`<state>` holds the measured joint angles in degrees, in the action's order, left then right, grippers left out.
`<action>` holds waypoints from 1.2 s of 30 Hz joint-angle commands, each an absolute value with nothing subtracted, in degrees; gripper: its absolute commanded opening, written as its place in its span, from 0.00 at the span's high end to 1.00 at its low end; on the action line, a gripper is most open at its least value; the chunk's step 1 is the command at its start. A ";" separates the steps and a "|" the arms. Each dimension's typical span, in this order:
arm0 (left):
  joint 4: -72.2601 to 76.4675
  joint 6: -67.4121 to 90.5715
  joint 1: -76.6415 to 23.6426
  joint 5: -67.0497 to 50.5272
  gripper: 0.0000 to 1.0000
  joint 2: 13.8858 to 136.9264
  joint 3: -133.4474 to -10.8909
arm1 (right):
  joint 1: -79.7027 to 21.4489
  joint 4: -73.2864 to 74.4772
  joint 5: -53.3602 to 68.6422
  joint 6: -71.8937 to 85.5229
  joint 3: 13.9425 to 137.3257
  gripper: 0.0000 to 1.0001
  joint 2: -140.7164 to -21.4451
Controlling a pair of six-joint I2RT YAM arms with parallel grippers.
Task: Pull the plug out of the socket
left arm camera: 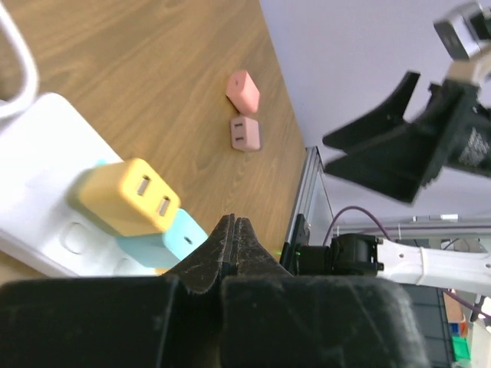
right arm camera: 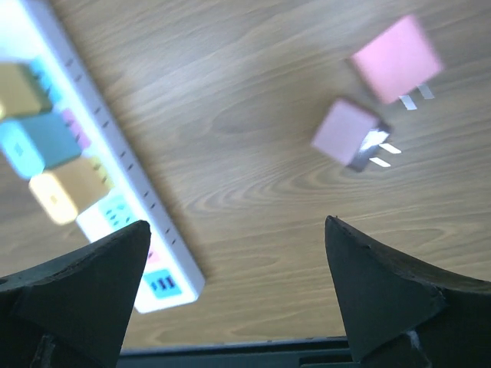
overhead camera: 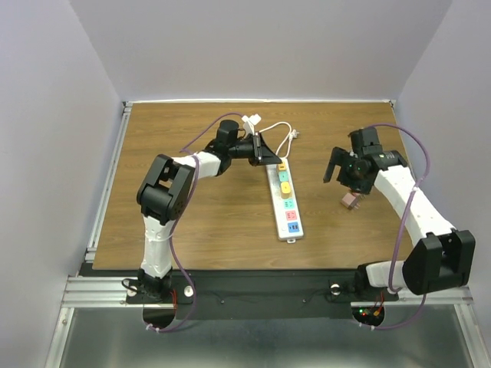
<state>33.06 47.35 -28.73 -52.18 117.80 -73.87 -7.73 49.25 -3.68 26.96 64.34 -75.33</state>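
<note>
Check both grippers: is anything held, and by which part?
Nothing is held. The left gripper is shut empty near the socket; the right gripper hangs open, clear of the pink plugs.

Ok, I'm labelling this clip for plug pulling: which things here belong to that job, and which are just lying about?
Job:
- socket
- yellow plug and teal plug, both seated in it

Lying about:
- pink plug, loose and apart from the socket
- second pink plug, loose beside the first
</note>
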 commanded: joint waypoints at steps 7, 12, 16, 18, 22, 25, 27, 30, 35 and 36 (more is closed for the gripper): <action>32.70 47.90 -29.35 -54.05 1.00 122.08 -79.54 | -19.93 43.86 2.20 26.10 67.85 0.00 -81.03; 32.70 49.04 -30.32 -53.44 1.00 123.40 -82.44 | -22.58 42.01 2.98 26.19 70.40 0.00 -86.47; 32.61 49.22 -31.38 -53.17 1.00 124.19 -83.41 | -24.25 40.35 4.30 25.05 70.93 0.00 -88.94; 32.61 49.13 -32.08 -53.17 1.00 124.98 -83.41 | -24.61 39.73 5.44 23.83 71.01 0.00 -89.82; 32.43 48.26 -33.05 -52.47 1.00 126.56 -81.66 | -26.36 38.59 6.15 22.50 71.89 0.00 -92.54; 32.43 47.38 -33.14 -52.21 1.00 127.26 -78.93 | -27.59 38.23 5.63 22.06 73.38 0.01 -94.04; 32.43 46.67 -33.22 -51.77 1.00 127.35 -76.66 | -28.04 38.15 5.28 22.06 74.52 0.02 -95.01; 32.52 45.62 -33.22 -51.50 1.00 127.44 -74.71 | -28.48 38.06 4.22 22.59 75.32 0.04 -96.85; 32.78 45.00 -32.96 -51.33 1.00 129.02 -73.22 | -29.26 37.53 4.31 22.15 75.76 0.15 -99.57; 32.96 45.00 -33.05 -51.24 1.00 129.20 -73.04 | -29.35 37.27 4.57 21.97 75.85 0.17 -99.67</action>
<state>37.45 49.12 -33.10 -53.58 126.89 -76.53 -28.62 39.29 4.95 23.05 73.91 -98.67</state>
